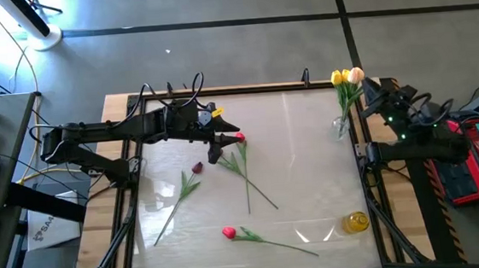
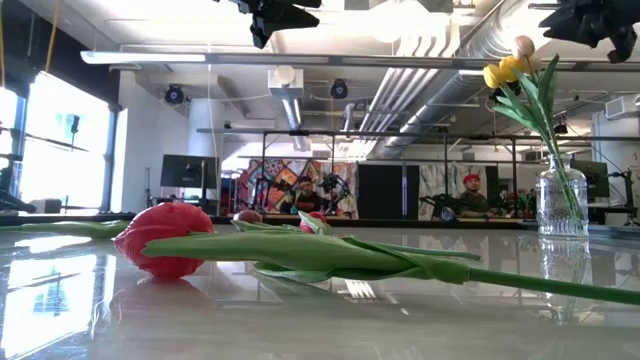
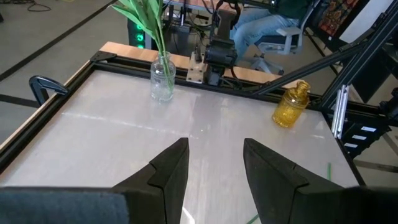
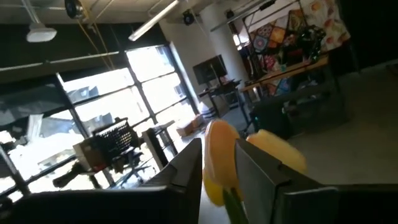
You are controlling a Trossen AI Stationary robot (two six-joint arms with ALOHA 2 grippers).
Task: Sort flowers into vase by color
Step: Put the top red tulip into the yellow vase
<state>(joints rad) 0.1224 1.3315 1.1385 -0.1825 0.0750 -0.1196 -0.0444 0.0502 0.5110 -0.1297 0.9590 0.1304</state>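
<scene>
While the right gripper is part open and empty beside the peach tulip in the clear glass vase, the left gripper, open and empty, hovers over red tulips on the table.

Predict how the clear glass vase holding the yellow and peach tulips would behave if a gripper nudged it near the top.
The clear glass vase looks narrow and the yellow and peach tulips rise well above it, so it would probably tip rather than slide. The glossy table might let it skid if pushed low. Being glass, it likely breaks if it falls.
</scene>
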